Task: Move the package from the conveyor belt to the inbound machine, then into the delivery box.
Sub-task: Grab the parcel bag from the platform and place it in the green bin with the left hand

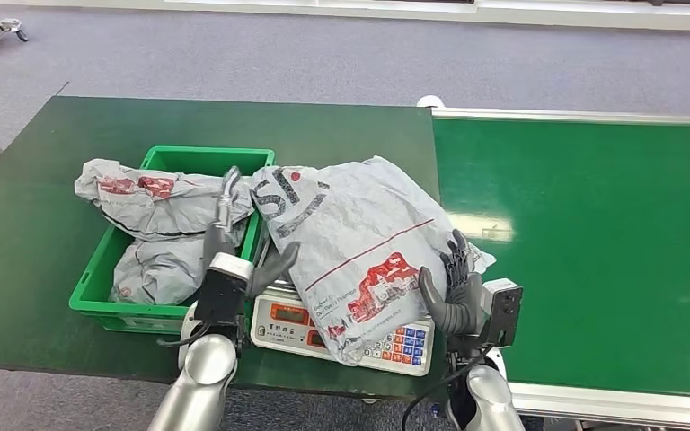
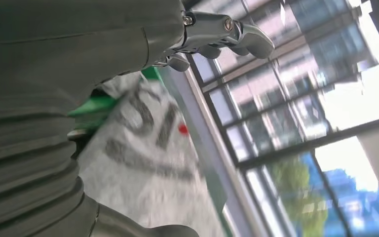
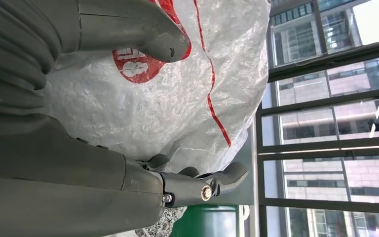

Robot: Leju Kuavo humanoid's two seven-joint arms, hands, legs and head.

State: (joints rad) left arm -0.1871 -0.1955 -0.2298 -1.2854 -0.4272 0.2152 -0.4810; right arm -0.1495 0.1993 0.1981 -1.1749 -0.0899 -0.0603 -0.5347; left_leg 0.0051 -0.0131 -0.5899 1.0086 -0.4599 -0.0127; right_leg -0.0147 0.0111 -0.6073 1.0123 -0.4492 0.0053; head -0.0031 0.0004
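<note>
The package [image 1: 359, 242] is a large grey poly mailer, crinkled and puffy, with dark block lettering near its far end, a thin red diagonal line across its face and a red printed emblem near its near end. It lies on the weighing scale [image 1: 341, 337], covering most of the platform and draping over part of the front panel, so that the orange display and the red and blue keys show at the near edge. Its far left corner reaches the rim of the green plastic crate [image 1: 99, 287].

The left hand [image 1: 234, 260] is at the package's left edge, between it and the crate; its fingers point away from the robot and its thumb angles toward the mailer. Whether it actually touches or clasps the bag cannot be told. The right hand [image 1: 454, 292] sits at the package's near right corner, thumb spread apart from the fingers. In the right wrist view the thumb [image 3: 143, 34] lies over the red emblem and the fingers [image 3: 212, 182] pass under the bag's edge, so the mailer sits between them in a loose, wide clasp.

The crate holds two more grey mailers [image 1: 157, 229]. The scale and crate stand on a green table [image 1: 27, 224], with the green conveyor belt [image 1: 593, 242] beside it on the right.
</note>
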